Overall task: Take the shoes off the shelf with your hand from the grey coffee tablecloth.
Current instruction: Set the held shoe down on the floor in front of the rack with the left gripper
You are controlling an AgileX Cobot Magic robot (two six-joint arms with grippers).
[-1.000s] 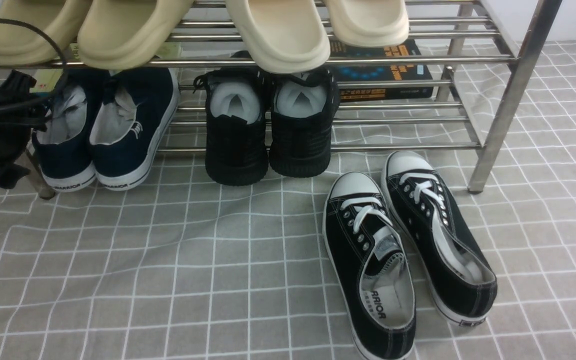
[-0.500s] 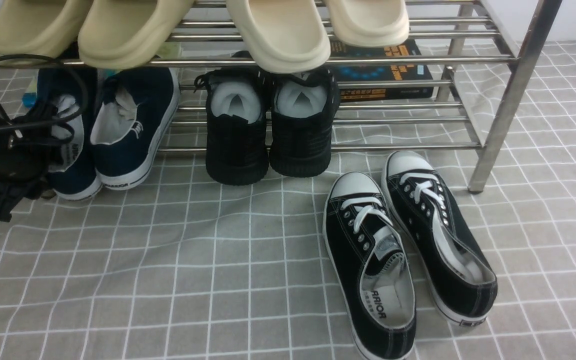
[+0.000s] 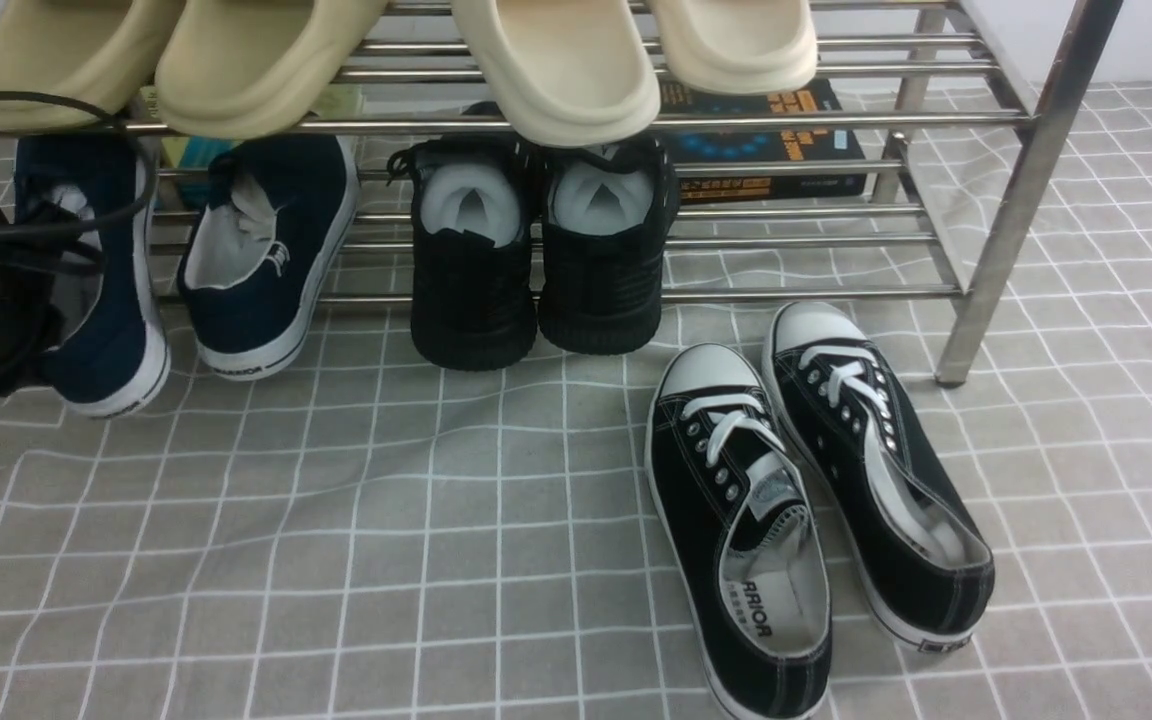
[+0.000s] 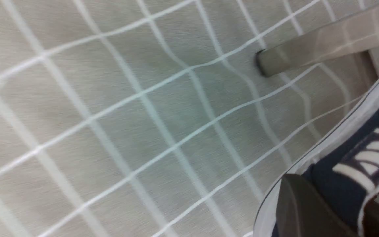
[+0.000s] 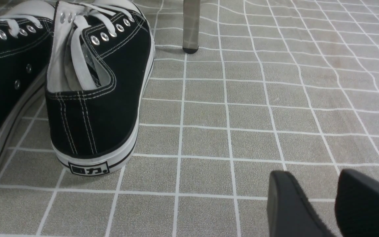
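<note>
Two navy blue shoes sit at the left of the silver shelf (image 3: 1016, 200). My left gripper (image 3: 26, 330), black with looping cables, is shut on the side wall of the left navy shoe (image 3: 106, 330), which is roughly upright, heel out over the grey checked tablecloth (image 3: 336, 520). In the left wrist view one finger (image 4: 294, 204) presses outside the shoe (image 4: 341, 184) and the other is inside. The second navy shoe (image 3: 266, 250) rests on the lower tier. My right gripper (image 5: 321, 197) is open and empty, low over the cloth.
All-black sneakers (image 3: 536, 260) sit on the lower tier. Beige slippers (image 3: 556, 70) are on the upper tier. Black lace-up sneakers with white toe caps (image 3: 796, 490) lie on the cloth by the right shelf leg (image 5: 191, 26). A book (image 3: 766, 140) lies behind.
My left gripper has drawn the left navy shoe leftward, away from its mate. The other shoes have not moved.
</note>
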